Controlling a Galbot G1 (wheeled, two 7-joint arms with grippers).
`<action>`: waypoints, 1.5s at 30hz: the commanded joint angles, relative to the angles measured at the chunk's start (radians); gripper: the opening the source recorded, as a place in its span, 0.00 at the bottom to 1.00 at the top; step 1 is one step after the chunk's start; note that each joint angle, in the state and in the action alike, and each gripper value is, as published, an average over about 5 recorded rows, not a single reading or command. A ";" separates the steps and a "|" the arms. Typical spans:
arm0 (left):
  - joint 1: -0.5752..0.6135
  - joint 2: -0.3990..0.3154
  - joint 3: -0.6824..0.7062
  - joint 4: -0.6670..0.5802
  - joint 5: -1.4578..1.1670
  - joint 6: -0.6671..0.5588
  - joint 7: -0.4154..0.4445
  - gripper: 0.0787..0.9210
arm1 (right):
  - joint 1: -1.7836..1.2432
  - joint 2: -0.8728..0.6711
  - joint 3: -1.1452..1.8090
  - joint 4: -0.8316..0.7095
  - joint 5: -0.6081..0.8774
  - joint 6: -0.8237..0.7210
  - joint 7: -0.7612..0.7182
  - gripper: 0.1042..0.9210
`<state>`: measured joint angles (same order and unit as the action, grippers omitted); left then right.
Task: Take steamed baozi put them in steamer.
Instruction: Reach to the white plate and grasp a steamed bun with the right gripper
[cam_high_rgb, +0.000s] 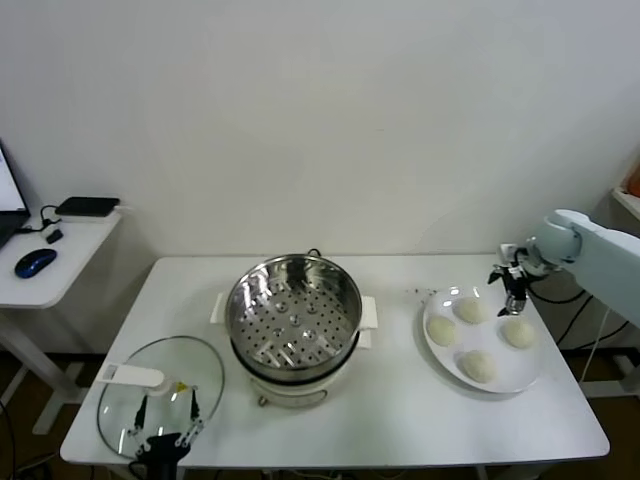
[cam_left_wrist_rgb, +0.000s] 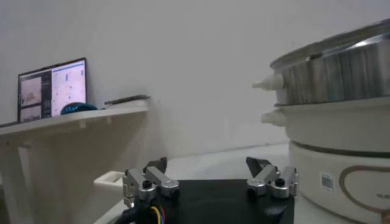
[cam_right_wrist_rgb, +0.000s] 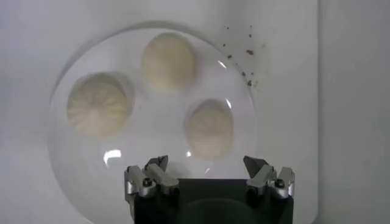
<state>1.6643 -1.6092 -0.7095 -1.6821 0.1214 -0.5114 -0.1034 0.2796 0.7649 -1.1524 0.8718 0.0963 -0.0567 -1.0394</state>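
The steel steamer (cam_high_rgb: 293, 310) sits on its white pot base in the middle of the table. Four cream-white baozi lie on a white plate (cam_high_rgb: 437, 352) at the right: one at the back (cam_high_rgb: 470, 310), one on the left (cam_high_rgb: 441, 330), one on the right (cam_high_rgb: 518, 333), one at the front (cam_high_rgb: 478, 366). My right gripper (cam_high_rgb: 513, 285) hovers open and empty above the plate's back edge. In the right wrist view it (cam_right_wrist_rgb: 207, 164) is above the plate (cam_right_wrist_rgb: 79, 170), with three baozi showing; the nearest (cam_right_wrist_rgb: 209, 128) is just ahead of the jaws. My left gripper (cam_high_rgb: 168, 402) is open and empty at the table's front left.
A round glass lid (cam_high_rgb: 128, 410) with a white handle lies front left, under the left gripper. The left wrist view shows the steamer's side (cam_left_wrist_rgb: 341, 67) close by. A side desk (cam_high_rgb: 70, 250) with a blue mouse stands at the far left. Dark crumbs (cam_high_rgb: 420, 292) lie beside the plate.
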 joint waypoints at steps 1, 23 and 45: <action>0.001 -0.031 -0.001 0.005 0.006 -0.001 0.001 0.88 | -0.086 0.123 0.069 -0.178 -0.054 0.080 -0.032 0.88; -0.004 -0.028 -0.010 0.033 0.032 -0.013 -0.002 0.88 | -0.155 0.183 0.173 -0.310 -0.169 0.128 0.028 0.88; 0.000 -0.020 -0.019 0.023 0.039 -0.009 -0.008 0.88 | 0.103 0.055 -0.083 0.054 0.019 0.113 0.022 0.69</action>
<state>1.6634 -1.6092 -0.7276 -1.6575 0.1607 -0.5220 -0.1109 0.2076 0.8978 -1.0600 0.6965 0.0018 0.0580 -1.0161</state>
